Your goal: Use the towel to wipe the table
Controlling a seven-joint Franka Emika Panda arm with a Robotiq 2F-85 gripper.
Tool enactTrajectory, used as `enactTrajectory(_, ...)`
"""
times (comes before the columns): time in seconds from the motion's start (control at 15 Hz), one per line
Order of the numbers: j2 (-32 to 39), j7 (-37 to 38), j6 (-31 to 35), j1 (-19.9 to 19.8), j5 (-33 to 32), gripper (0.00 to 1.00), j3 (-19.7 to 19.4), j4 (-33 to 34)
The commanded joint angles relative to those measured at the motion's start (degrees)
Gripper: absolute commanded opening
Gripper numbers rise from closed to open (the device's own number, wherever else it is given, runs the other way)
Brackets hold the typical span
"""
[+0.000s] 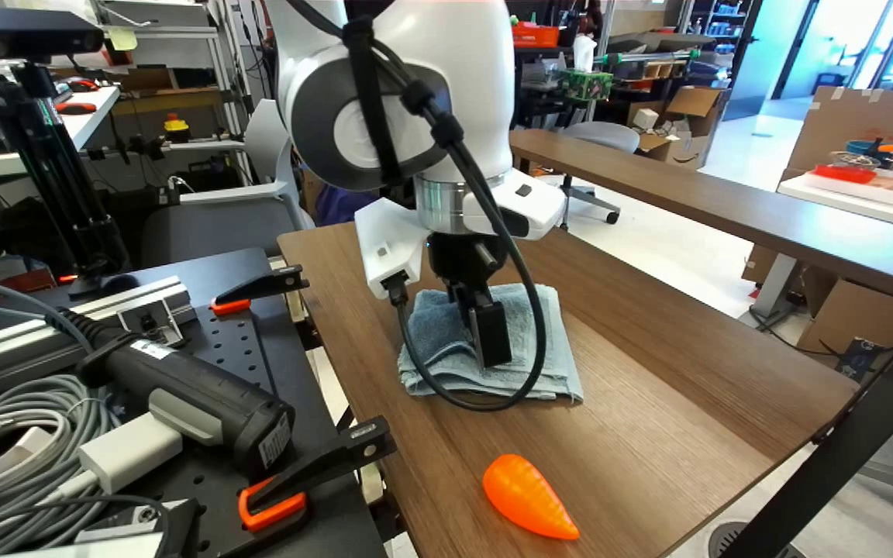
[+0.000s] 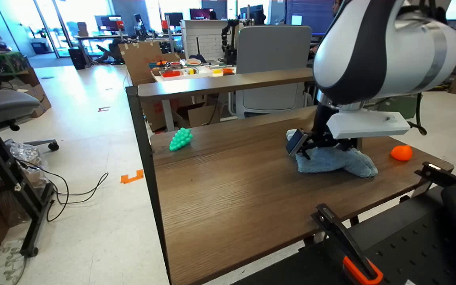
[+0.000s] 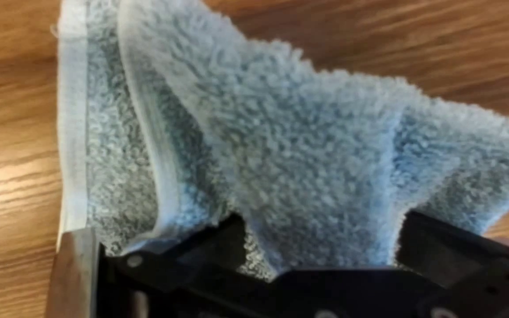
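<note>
Wrist view shows the towel [image 3: 298, 168] across the middle of the frame, directly below the gripper [image 2: 324, 146]. Both fingers [image 3: 74, 274] stand wide apart along the lower part, with cloth lying in the gap between them; nothing appears pinched, and whether the tips press on it I cannot tell. The upper edge of the cloth slopes from the upper left down to the right; its long axis is unclear, since the gripper covers the lower part. I judge that closing from here would gather a soft fold, before any wiping. The material is pale blue-grey terry with thick loops, a smooth whitish hem at left and rumpled layers. Under it, the table [image 2: 232, 190] has a dark brown wood grain, flat and slightly shiny. Farther out lie an orange toy [image 1: 528, 500], smooth and tapered, at the lower middle of an exterior view, and a green knobbly toy [image 2: 181, 139] at the left of an exterior view
</note>
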Motion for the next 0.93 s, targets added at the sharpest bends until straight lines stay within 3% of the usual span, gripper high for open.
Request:
enactTrajectory(0.0,2.63,0.72,3.33,0.23,0.46,1.0,1.18,1.33)
enactTrajectory(0.2,2.74,3.26,0.25,-1.55,2.92,1.0,2.93,6.65)
enactTrajectory(0.4,-1.01,3.82,-3.48,-3.45,4.73,1.0,4.45,7.69)
enactTrajectory(0.6,-7.38,2.37,-6.08,-4.96,4.94,1.0,4.44,4.76)
enactTrajectory(0.87,-16.62,-1.54,-9.69,-11.06,8.23,1.0,8.47,0.42)
